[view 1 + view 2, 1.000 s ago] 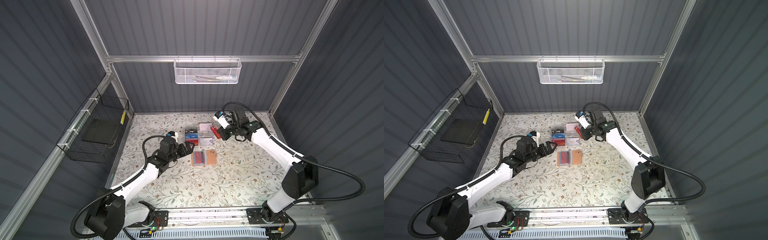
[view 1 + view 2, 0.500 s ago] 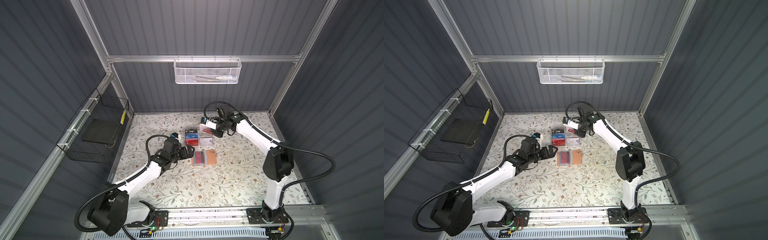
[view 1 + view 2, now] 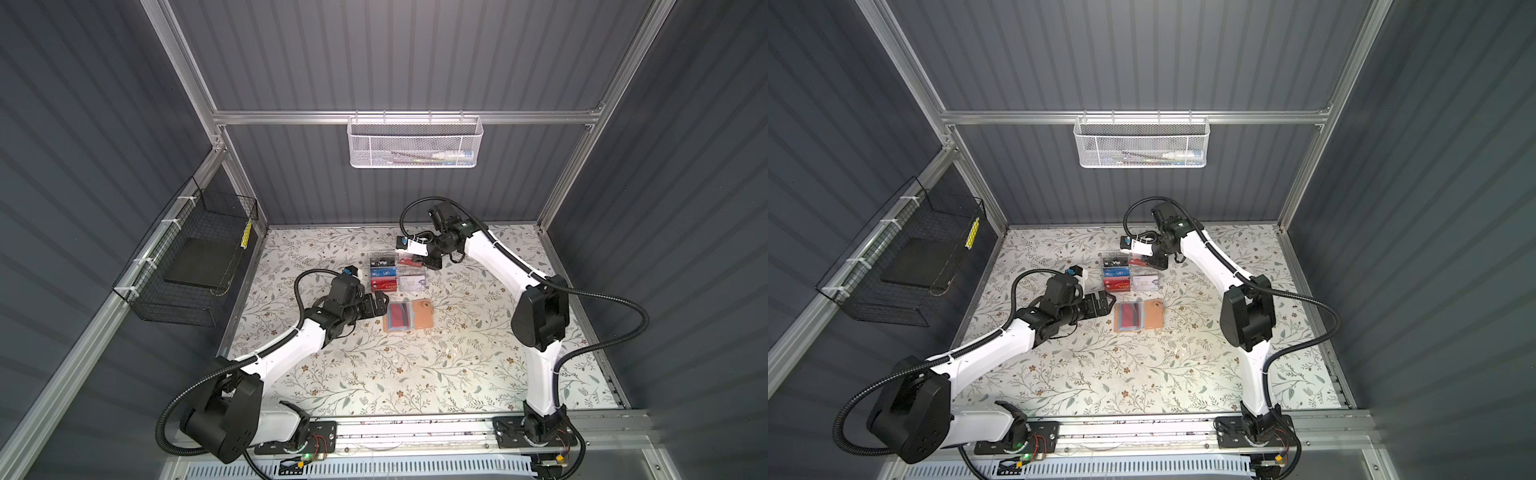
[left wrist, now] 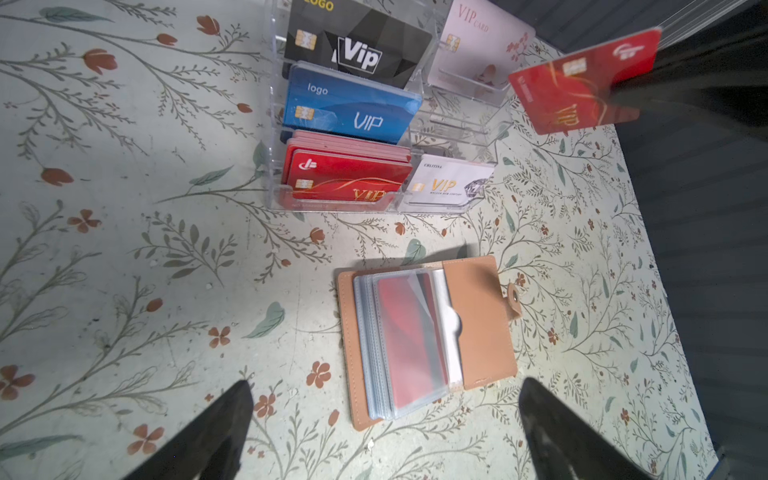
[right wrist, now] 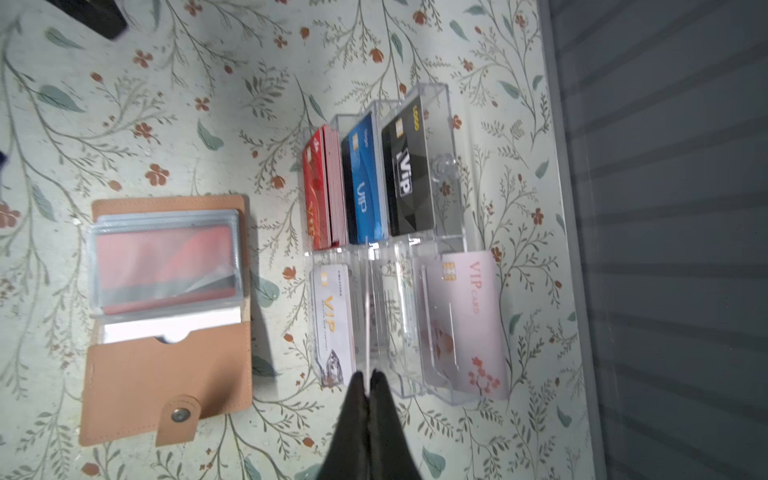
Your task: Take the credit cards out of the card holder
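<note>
On the mat, mid-table: card holder (image 3: 409, 316) lies open and flat, apart from the clear rack (image 3: 397, 272) behind it.
Holder axis: fold runs front-to-back (toward the rack); plastic sleeves on the left half, snap tab (image 4: 514, 297) pointing right.
Sleeved card: red card (image 4: 409, 332) in the top sleeve, long side along the fold.
Left gripper (image 3: 379, 301): arm stretched low, tips just beside the holder's left edge, jaws spread wide, nothing between them.
Right gripper (image 5: 368, 376): arm bent in over the rack, jaws pinching a second red card (image 4: 582, 79) by one end, tilted above the rack's right column (contact with rack: can't tell).
Room: bare mat (image 3: 415, 374) in front and right of the holder; back wall close behind the rack.
</note>
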You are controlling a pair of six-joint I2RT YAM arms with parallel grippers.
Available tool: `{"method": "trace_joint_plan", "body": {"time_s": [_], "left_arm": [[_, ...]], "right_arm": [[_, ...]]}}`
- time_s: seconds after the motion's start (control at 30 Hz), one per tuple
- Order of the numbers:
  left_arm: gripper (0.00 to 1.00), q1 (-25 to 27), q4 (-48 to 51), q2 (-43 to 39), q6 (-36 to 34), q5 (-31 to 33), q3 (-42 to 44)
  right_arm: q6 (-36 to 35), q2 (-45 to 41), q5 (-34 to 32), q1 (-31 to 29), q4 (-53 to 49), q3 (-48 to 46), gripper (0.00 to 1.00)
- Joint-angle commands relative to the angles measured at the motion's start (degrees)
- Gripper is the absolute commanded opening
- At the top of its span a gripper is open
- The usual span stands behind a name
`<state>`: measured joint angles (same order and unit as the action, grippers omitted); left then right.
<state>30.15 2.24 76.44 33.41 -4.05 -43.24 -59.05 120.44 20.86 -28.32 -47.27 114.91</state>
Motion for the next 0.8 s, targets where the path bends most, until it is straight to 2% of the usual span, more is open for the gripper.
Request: {"method": "trace_joint_plan", "body": {"time_s": [0.0, 0.2, 0.53, 0.77], "left_arm": [[1.00, -0.9, -1.4, 0.3, 0.2, -1.2, 0.8], [1.00, -3.5, -2.2, 0.7, 1.8, -4.3, 2.8], [1.00, -10.1, -3.0, -0.5, 2.8, -9.2, 8.0], [1.00, -13.0, -4.2, 0.2, 2.5, -11.3, 9.4]], "right_arm": [[-0.5, 2.6, 5.4, -1.2, -3.5, 3.3, 0.00], [-0.2, 8.3, 6.4, -3.5, -6.9, 9.2, 0.00], [0.8, 12.7, 9.3, -5.6, -6.1, 12.3, 0.00], [0.4, 15.9, 6.8, -6.3, -5.4, 15.0, 0.00]]}}
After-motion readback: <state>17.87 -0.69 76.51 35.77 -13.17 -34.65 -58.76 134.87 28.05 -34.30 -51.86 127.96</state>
